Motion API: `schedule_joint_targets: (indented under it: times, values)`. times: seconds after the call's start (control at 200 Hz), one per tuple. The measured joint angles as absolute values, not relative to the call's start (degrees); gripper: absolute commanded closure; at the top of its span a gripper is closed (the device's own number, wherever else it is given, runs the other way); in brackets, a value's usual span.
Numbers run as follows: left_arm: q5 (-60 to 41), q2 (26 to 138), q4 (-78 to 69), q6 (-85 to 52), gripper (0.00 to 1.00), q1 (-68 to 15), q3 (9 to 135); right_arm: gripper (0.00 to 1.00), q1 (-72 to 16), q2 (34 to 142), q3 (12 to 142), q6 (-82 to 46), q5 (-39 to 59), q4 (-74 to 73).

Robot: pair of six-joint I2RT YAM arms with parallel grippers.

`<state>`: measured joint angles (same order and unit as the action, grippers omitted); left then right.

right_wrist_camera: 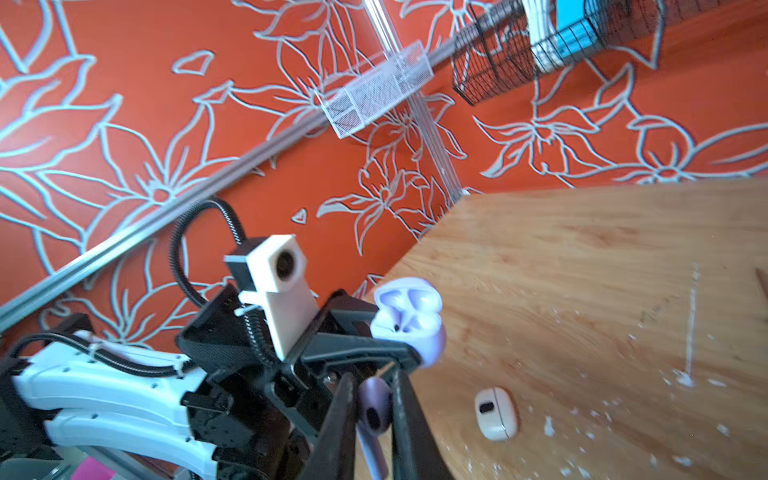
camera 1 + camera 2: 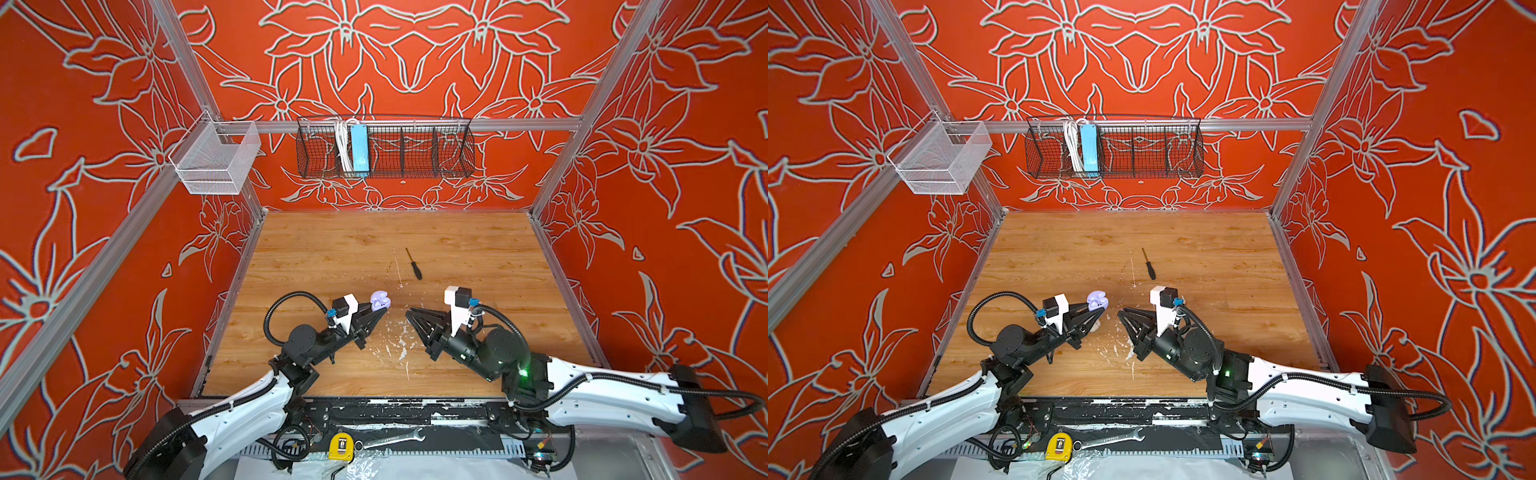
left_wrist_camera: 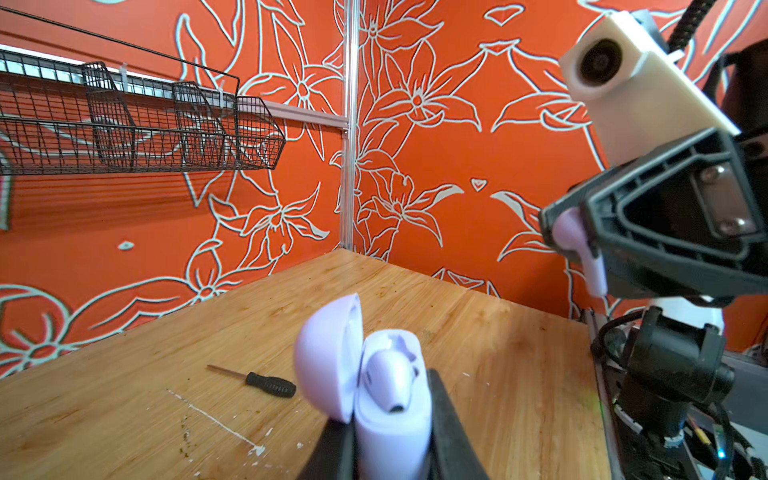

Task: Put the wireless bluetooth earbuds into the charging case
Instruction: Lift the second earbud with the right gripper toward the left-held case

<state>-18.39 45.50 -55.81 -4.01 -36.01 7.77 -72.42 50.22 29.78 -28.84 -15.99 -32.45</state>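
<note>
My left gripper (image 3: 390, 428) is shut on the body of a lavender charging case (image 3: 392, 419), held above the table in both top views (image 2: 380, 300) (image 2: 1097, 300). Its lid (image 3: 328, 353) stands open, and one lavender earbud (image 3: 390, 382) sits in a slot. My right gripper (image 1: 374, 395) is shut on a second lavender earbud (image 1: 374, 409), stem towards the wrist. Its tip (image 2: 409, 312) faces the case from the right, a short gap away. From the left wrist view that earbud (image 3: 575, 245) shows pinched at the right gripper's tip.
A closed cream-white case (image 1: 496, 413) lies on the table under the left gripper (image 2: 1096, 326). A black screwdriver (image 2: 414, 264) lies farther back. White flecks dot the wood. A black wire basket (image 2: 384, 147) and a white mesh basket (image 2: 216, 160) hang on the walls.
</note>
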Motion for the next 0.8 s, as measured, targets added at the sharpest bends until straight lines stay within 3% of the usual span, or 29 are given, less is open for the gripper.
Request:
schedule_joint_targets:
  times: [0.415, 0.801]
  values:
    - [-21.2, 40.1, -60.2, -6.5, 1.0, -38.1, 7.0, 0.87, -72.8, 60.2, 29.3, -24.4, -11.0, -55.7]
    - [-23.2, 37.5, -61.0, -5.8, 1.0, -39.9, 6.9, 0.87, -73.4, 65.0, 32.3, -24.4, -9.1, -62.5]
